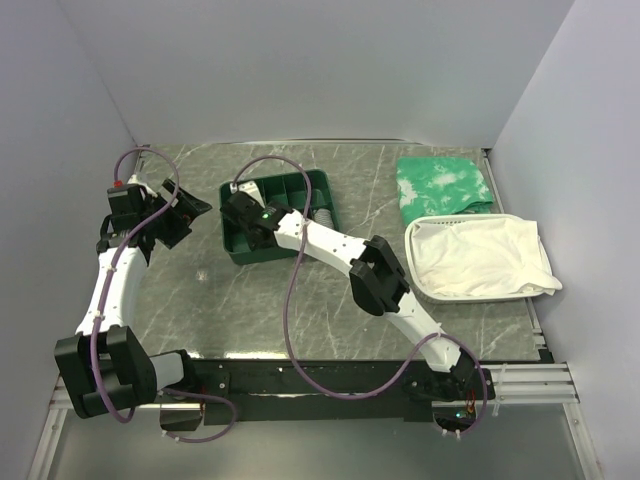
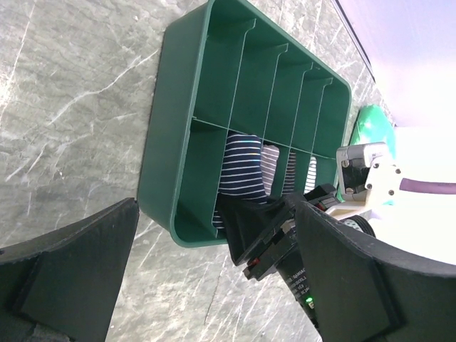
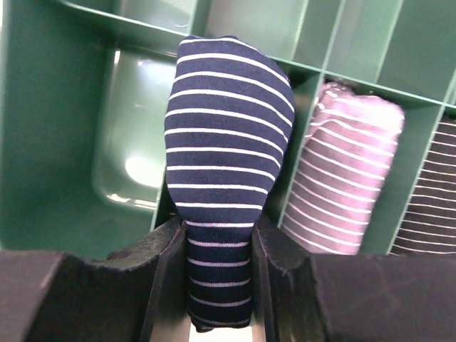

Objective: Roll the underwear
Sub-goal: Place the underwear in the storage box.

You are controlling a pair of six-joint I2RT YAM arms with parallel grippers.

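Observation:
The underwear (image 3: 228,142), a navy roll with thin white stripes, stands in a compartment of the green divided tray (image 3: 43,107). My right gripper (image 3: 219,239) is shut on its lower end, one finger pressed against each side. From above, the right gripper (image 1: 245,212) reaches into the tray's (image 1: 322,188) near-left part. In the left wrist view the underwear (image 2: 241,167) shows inside the tray (image 2: 178,107), with the right gripper (image 2: 263,235) over it. My left gripper (image 1: 185,210) hangs wide open to the left of the tray, nothing between its fingers (image 2: 78,271).
A pink striped roll (image 3: 349,171) and a dark striped roll (image 3: 431,192) fill the neighbouring compartments. At the right stands a white basket (image 1: 412,262) holding a large white cloth (image 1: 480,255), with a green-and-white cloth (image 1: 440,185) behind it. Enclosure walls close in on three sides.

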